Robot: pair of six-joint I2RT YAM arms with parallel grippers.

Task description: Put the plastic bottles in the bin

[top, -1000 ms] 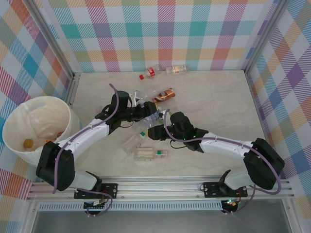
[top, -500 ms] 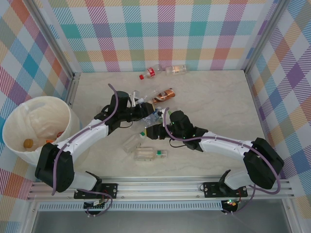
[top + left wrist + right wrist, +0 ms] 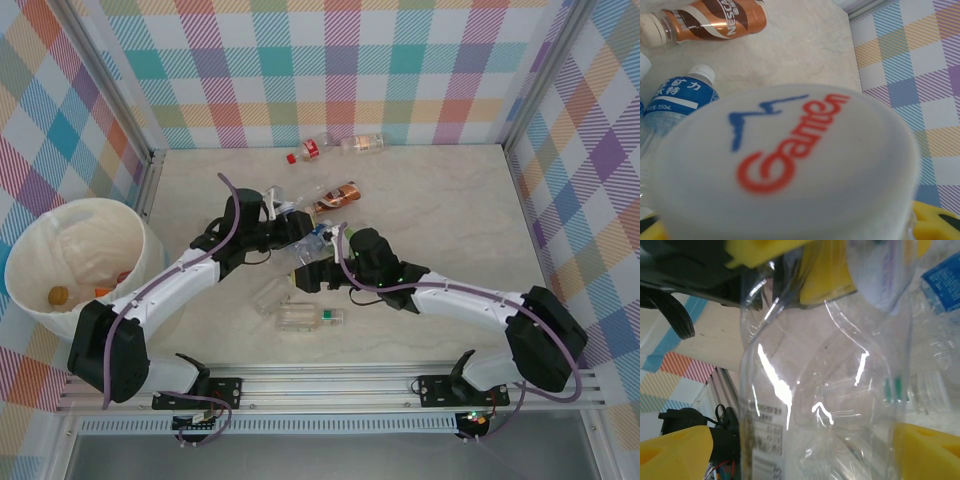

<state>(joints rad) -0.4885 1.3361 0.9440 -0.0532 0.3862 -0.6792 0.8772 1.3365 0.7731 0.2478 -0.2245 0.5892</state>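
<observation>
Brown-labelled bottle point(image 3: 715, 20) and blue-labelled bottle point(image 3: 677, 95) lie beyond the white-capped bottle point(image 3: 785, 165).

place: robot lab cell | signs: plaid wall panels point(image 3: 340, 70), aluminium frame rail point(image 3: 330, 385), marble-look tabletop point(image 3: 450, 210)

On the pale marbled counter point(image 3: 450, 220) lie a red-capped bottle point(image 3: 308, 151) and a pale bottle point(image 3: 362, 144) near the far wall, a brown-labelled bottle point(image 3: 338, 194) toward the middle, and, nearer the front rail, a clear bottle point(image 3: 308, 319) with a tilted clear bottle point(image 3: 272, 296) just beside it.
</observation>
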